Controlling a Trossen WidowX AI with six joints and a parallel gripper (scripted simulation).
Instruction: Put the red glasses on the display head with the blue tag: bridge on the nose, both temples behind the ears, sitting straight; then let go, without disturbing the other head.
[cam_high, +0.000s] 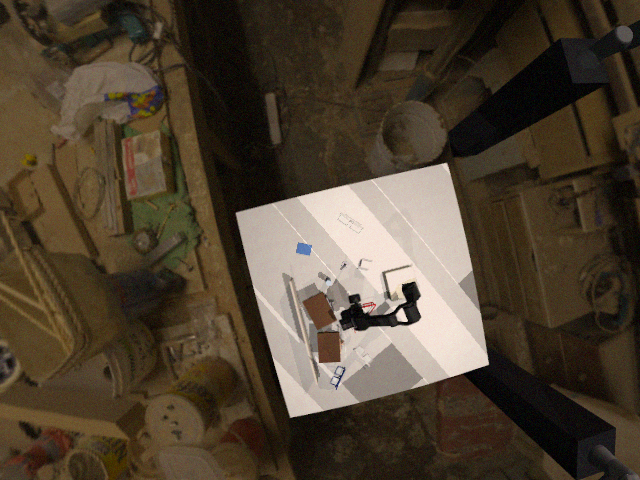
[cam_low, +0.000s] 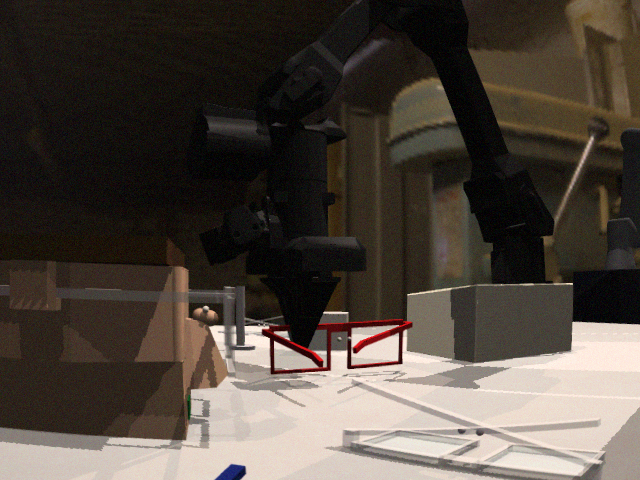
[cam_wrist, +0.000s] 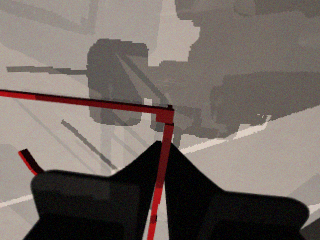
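Observation:
The red glasses stand upright with their temples unfolded, at table level beside the arm's base. My gripper points straight down and is shut on the front's top rim, close to the frame's corner. Two brown display heads stand just left of the gripper; one of them fills the left of the exterior view. A blue tag lies flat on the table beyond the upper head. A small green mark shows at the near head's base.
White-framed glasses lie flat in front. Blue glasses lie near the lower head, and another clear pair lies at the far side. A grey block carries the arm. A thin rail runs behind the heads.

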